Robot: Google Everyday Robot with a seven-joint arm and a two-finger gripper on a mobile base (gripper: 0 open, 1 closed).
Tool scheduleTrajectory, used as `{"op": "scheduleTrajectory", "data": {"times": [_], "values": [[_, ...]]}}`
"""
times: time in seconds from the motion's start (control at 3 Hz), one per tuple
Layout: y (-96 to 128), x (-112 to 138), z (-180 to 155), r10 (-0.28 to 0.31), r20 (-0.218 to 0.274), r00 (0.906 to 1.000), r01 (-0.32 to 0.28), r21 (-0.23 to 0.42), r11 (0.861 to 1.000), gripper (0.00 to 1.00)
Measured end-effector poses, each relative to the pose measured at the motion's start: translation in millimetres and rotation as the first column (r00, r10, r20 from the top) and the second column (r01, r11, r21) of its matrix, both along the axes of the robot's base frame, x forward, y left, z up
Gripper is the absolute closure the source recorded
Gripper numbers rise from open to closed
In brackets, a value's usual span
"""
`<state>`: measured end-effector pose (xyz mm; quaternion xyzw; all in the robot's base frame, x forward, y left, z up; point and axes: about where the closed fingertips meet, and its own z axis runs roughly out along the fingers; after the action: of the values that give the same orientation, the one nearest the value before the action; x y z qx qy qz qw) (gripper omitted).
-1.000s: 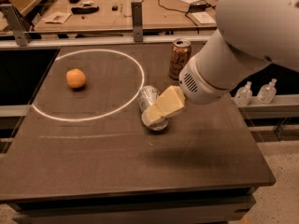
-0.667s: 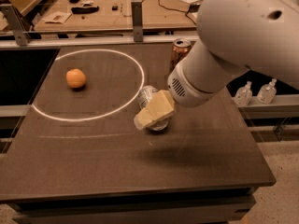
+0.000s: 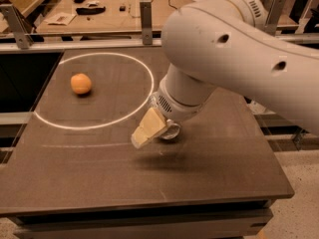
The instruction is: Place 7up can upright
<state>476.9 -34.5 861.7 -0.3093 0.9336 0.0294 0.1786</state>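
Note:
Of the 7up can (image 3: 172, 131) only a silvery rounded end shows, low on the dark table (image 3: 99, 173) just right of the white circle. The rest of it is hidden by my arm. My gripper (image 3: 148, 129) shows as a cream-coloured part pointing down and to the left, right against the can's left side and just above the tabletop. My big white arm (image 3: 234, 54) reaches in from the upper right and its wrist and gripper cover most of the can.
An orange (image 3: 80, 83) lies inside the white circle (image 3: 94, 126) painted on the table's left half. The table's front edge runs along the bottom and its right edge is near my arm. A cluttered workbench (image 3: 99, 9) stands behind.
My arm has swung left and lower, and the gripper has moved down-left across the can. The arm now hides the orange-gold can at the back. The 7up can has stayed at nearly the same spot.

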Motion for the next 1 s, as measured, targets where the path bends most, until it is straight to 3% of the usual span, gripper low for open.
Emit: {"op": "scheduleTrajectory", "data": {"times": [0.33, 0.67, 1.0], "values": [[16, 23, -11, -0.013, -0.004, 0.9999, 0.013, -0.068, 0.998, 0.00], [26, 56, -23, -0.055, -0.055, 0.9970, 0.045, -0.160, 0.986, 0.00], [21, 77, -31, -0.123, -0.128, 0.9841, 0.089, -0.246, 0.965, 0.16]]}}
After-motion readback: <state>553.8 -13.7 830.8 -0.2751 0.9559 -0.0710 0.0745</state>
